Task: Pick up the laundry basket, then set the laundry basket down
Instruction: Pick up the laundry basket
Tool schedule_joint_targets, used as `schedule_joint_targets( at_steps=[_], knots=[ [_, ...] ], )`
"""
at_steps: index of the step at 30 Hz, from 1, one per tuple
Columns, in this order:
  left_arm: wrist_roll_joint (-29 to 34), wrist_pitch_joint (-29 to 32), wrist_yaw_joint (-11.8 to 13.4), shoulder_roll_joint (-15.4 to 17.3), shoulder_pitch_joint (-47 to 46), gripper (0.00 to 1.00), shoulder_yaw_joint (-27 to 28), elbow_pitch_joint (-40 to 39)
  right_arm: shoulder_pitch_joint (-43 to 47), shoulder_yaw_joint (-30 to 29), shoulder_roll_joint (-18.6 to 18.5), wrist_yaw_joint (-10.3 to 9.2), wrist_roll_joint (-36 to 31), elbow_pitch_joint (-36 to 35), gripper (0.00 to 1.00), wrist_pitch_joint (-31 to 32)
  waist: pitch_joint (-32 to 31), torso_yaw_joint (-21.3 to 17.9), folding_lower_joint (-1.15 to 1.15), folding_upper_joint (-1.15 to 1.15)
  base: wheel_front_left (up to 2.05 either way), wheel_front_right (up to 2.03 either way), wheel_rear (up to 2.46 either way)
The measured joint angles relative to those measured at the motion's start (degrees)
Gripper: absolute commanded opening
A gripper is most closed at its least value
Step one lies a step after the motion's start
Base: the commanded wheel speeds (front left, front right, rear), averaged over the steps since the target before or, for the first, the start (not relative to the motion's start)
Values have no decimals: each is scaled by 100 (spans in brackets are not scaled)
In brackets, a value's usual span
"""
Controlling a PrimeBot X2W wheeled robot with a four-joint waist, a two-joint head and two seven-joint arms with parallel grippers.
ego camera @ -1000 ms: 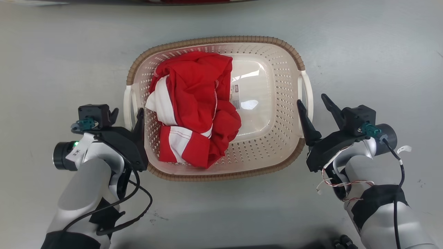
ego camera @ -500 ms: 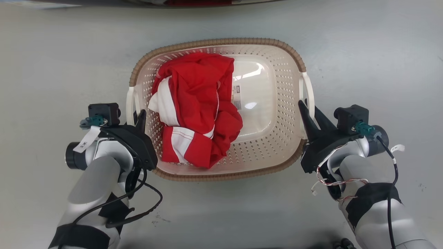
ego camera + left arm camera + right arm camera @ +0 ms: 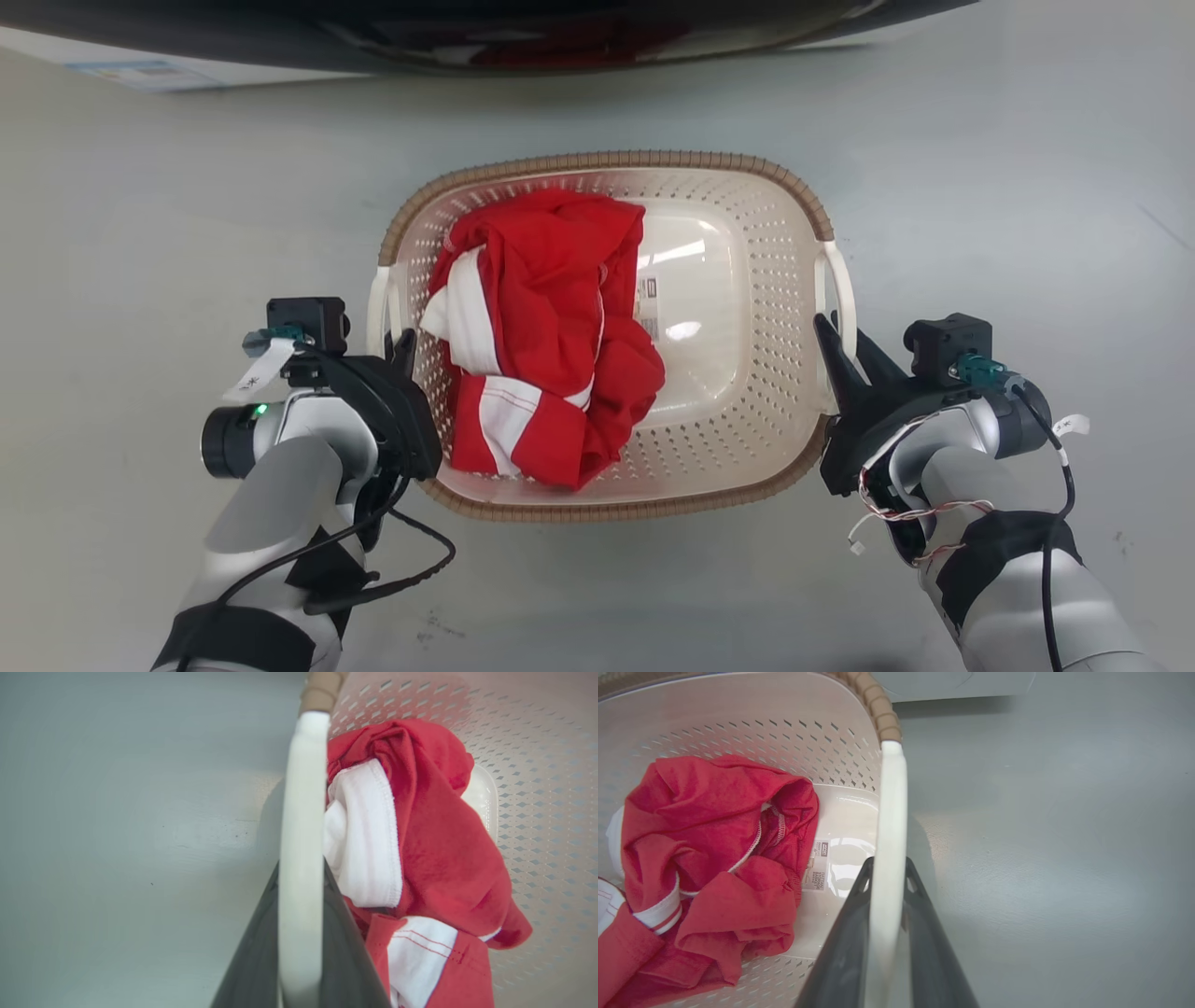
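Note:
The laundry basket point(image 3: 597, 161) is cream-white with perforated sides and a brown woven rim, and it sits mid-view over the grey floor. My left gripper point(image 3: 397, 350) is shut on its left white loop handle point(image 3: 377, 299). In the left wrist view that handle point(image 3: 301, 812) runs between my gripper's point(image 3: 301, 872) dark fingers. My right gripper point(image 3: 845, 341) is shut on the right handle point(image 3: 842, 280), which the right wrist view shows as a pale band point(image 3: 889, 812) pinched in my gripper point(image 3: 887, 863). I cannot tell whether the basket is off the floor.
A crumpled red and white garment point(image 3: 541, 345) fills the basket's left half. A dark curved front of a machine point(image 3: 597, 37) crosses the top edge, with its white body point(image 3: 952, 683) beyond the basket. Grey floor point(image 3: 1027, 187) lies around.
The right gripper's fingers, apart a second ago, have shut on the right handle. Both arms stayed at the basket. The camera moved, bringing the machine into view at the top.

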Motion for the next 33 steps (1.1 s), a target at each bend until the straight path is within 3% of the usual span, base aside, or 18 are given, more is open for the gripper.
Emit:
schedule_joint_targets(
  at_steps=[19, 33],
  knots=[
    [-347, 630, -107, -147, 251, 0, 9, 533, 37, 167, 85, 77, 253, 846, 0, 303, -1083, 39, 0, 0, 0, 0, 0],
    [-522, 1026, -127, -169, 716, 0, -8, 665, 506, 349, 149, 94, 556, 1040, 0, 602, -1971, 78, 0, 0, 0, 0, 0]
  ],
)
